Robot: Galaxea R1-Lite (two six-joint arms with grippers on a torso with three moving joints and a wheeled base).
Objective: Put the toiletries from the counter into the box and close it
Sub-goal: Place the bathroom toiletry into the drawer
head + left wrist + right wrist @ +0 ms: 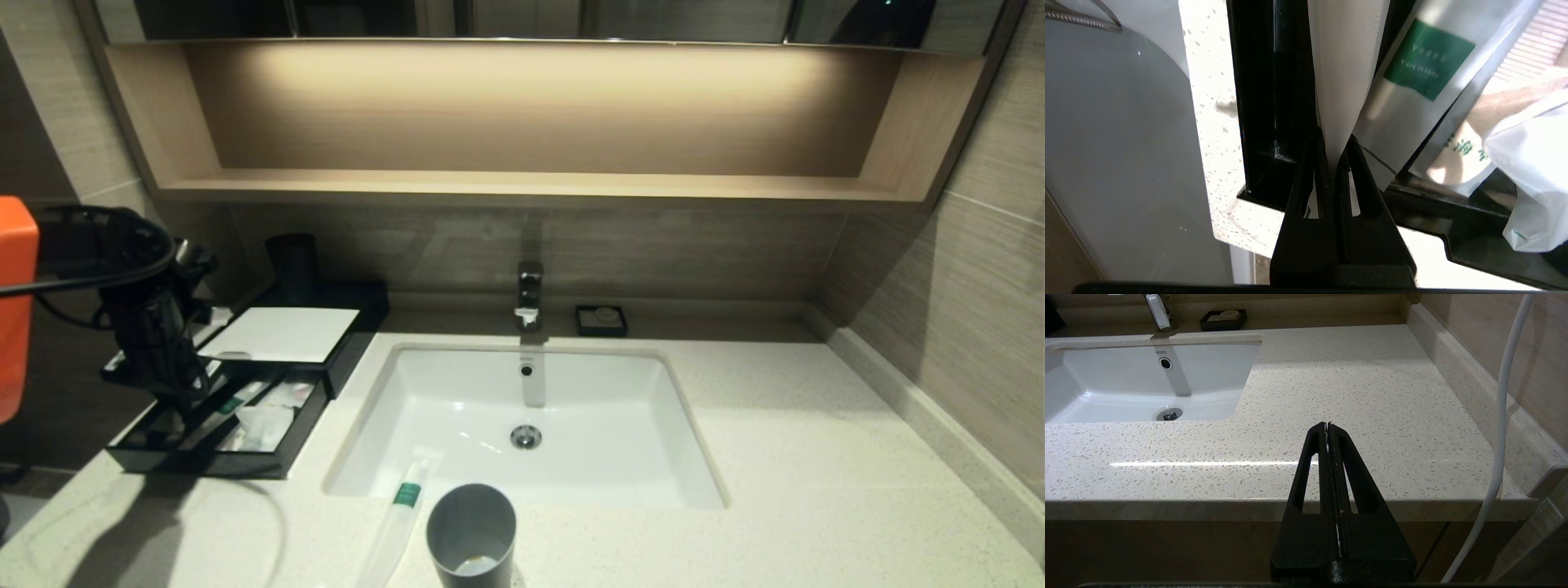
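The black box [353,347] with a white top panel [282,333] stands at the counter's [775,457] left, its front drawer [204,467] pulled open. My left gripper [175,400] hangs over the drawer, shut on a slim white plastic-wrapped packet [1347,61] that reaches down into the drawer [1265,102]; the fingertips [1336,141] pinch its end. A second packet with a green label [1425,61] lies in the drawer beside it. Another green-banded packet [404,510] lies on the counter at the sink's [457,392] front edge. My right gripper [1327,424] is shut and empty, held well above the counter's front edge on the right.
A grey cup [472,535] stands at the counter's front, right beside the loose packet. A faucet [529,298] and a small black soap dish [601,320] are behind the sink. A white plastic bag [1535,171] lies in the drawer. A dark cup [292,265] stands behind the box.
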